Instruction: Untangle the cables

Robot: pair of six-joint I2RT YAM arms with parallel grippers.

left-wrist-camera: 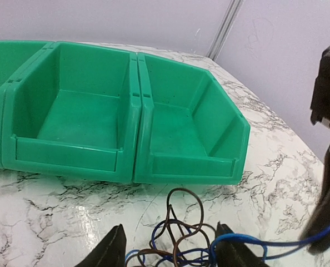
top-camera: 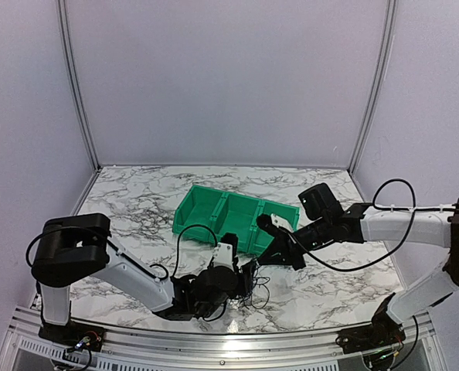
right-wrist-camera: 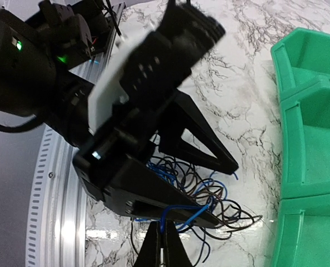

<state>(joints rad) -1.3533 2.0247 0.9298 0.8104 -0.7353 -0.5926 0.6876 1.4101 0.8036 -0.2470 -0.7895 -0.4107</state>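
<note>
On the white marbled tabletop [top-camera: 137, 209], top view: a knot of hair-thin black and blue cables [top-camera: 254, 292] lies just in front of the green plastic bins [top-camera: 214, 210]; mid-separation, by my reading. Left wrist view: left jaws gape wide astride the knot, gripping nothing; one blue strand [left-wrist-camera: 276, 243] runs off rightward. Right wrist view alone shows right jaws pinched nearly closed, apparently on that blue strand; next move calls for a slow outward pull.

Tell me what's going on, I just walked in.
Two robot arms work on a tangle of thin wires on the table, before green bins. The left gripper is open, straddling the tangle. The right gripper looks pinched on a blue wire leading out of it. Nothing is untangled yet.
</note>
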